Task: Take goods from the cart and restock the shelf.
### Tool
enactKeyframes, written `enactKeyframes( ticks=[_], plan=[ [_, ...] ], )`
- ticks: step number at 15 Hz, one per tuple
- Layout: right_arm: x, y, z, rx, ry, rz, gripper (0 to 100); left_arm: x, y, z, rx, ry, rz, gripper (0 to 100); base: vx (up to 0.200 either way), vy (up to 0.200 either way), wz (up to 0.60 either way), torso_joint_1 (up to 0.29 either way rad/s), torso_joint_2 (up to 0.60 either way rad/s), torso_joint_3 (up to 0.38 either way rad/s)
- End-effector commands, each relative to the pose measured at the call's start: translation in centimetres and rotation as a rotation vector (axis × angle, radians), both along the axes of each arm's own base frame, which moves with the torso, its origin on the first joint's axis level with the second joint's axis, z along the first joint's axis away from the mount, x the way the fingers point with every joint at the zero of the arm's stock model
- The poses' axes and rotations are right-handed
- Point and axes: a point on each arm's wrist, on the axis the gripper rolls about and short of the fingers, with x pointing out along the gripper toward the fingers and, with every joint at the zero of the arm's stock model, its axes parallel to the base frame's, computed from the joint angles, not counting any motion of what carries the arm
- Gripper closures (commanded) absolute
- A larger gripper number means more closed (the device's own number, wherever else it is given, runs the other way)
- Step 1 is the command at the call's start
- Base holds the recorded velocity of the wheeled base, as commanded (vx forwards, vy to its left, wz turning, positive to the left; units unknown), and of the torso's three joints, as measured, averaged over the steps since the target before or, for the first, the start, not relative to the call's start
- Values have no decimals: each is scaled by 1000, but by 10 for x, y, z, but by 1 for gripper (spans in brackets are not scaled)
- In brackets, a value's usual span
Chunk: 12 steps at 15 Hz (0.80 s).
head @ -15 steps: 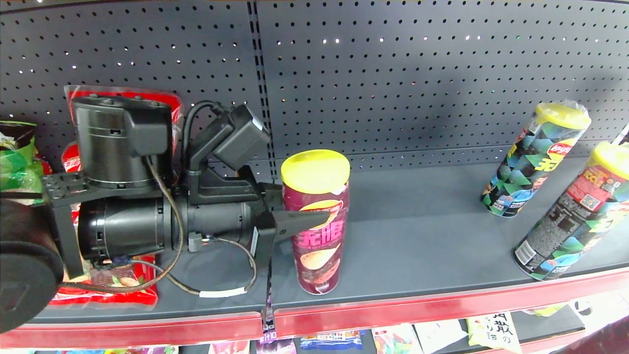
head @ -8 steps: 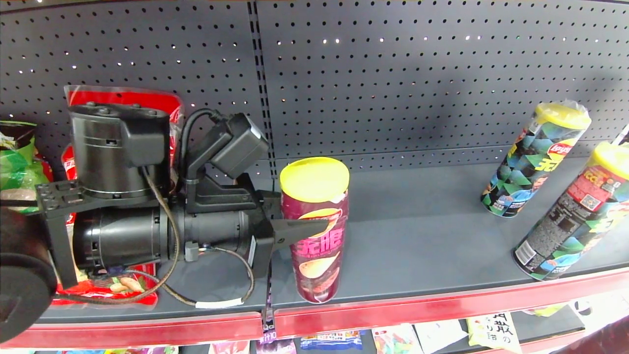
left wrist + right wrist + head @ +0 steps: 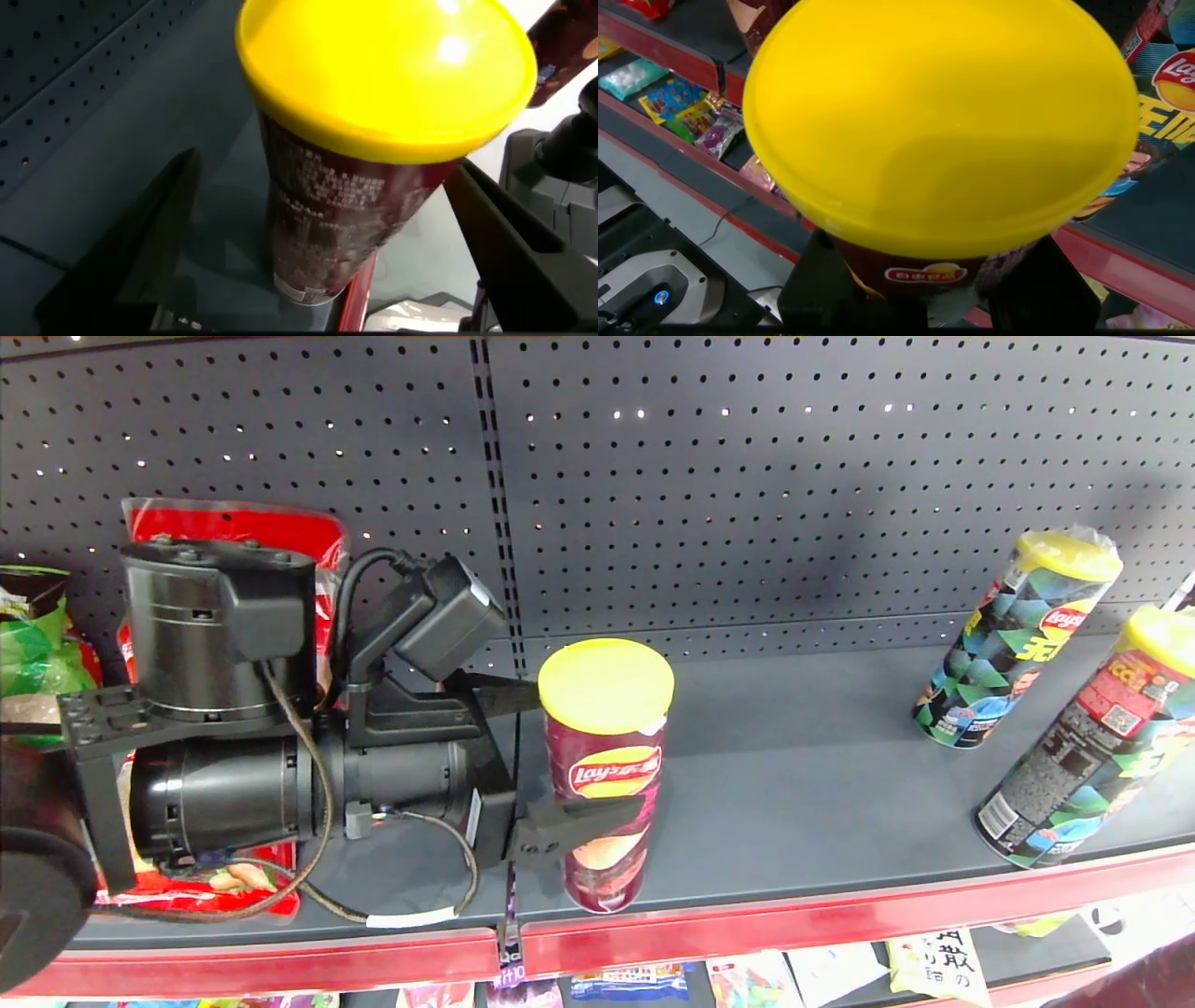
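A crisp can (image 3: pixel 605 756) stands upright at the centre of the head view, near the front of the shelf (image 3: pixel 803 803). It is a smooth maroon cylinder with a glossy printed wrap and a flat yellow plastic lid. The left gripper (image 3: pixel 590 749) comes in from the left of the frame with its jaws spread wide either side of the can. In the left wrist view its dark, wedge-shaped fingers (image 3: pixel 140 252) stand apart from the can's sides, gripping nothing.

In the right wrist view we see the right gripper (image 3: pixel 924 299) closed on a second can (image 3: pixel 938 121). That can's broad yellow lid faces the camera, and its maroon body sits between the two dark fingers. Behind it, bright packets lie on a lower level.

The shelf deck is matt dark grey metal. It is backed by a perforated pegboard (image 3: pixel 747 476) and edged along the front by a glossy red rail (image 3: pixel 840 915).

At the right of the head view are two patterned cans (image 3: pixel 1018 635) (image 3: pixel 1083 737), also yellow-lidded. Bare deck lies between them and the maroon can. At the left a crinkled red bag (image 3: pixel 233 523) stands against the pegboard behind the arm. A green bag (image 3: pixel 33 653) sits at the left edge of the frame.
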Motion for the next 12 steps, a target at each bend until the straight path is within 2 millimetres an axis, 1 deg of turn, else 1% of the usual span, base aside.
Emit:
enactKeyframes(
  ticks=[1,2,3,5,6,8,9,10,11,12],
  plan=[
    [6,2,4,-7,16,6,100,-8,8,-1,5,-1,20,0,0,0,0,0,0,0],
    [13,5,13,-10,20,10,100,-17,16,-6,15,6,38,0,0,0,0,0,0,0],
    [27,9,22,-15,36,12,100,-27,25,-8,18,6,55,0,0,0,0,0,0,0],
    [60,22,34,-19,45,23,100,-48,48,-14,18,5,92,0,0,0,0,0,0,0],
    [78,31,39,-16,38,55,100,-58,59,-17,16,1,110,0,0,0,0,0,0,0],
    [103,53,45,-28,62,150,100,-76,78,-24,17,-11,169,0,0,0,0,0,0,0],
    [118,65,50,-39,76,174,100,-85,85,-28,22,-20,203,0,0,0,0,0,0,0],
    [129,72,55,-40,74,174,100,-89,89,-29,26,-29,233,0,0,0,0,0,0,0],
    [149,86,61,-46,75,177,100,-94,93,-31,36,-44,293,0,0,0,0,0,0,0],
    [160,98,65,-41,59,191,100,-96,96,-33,42,-46,315,0,0,0,0,0,0,0]
  ],
)
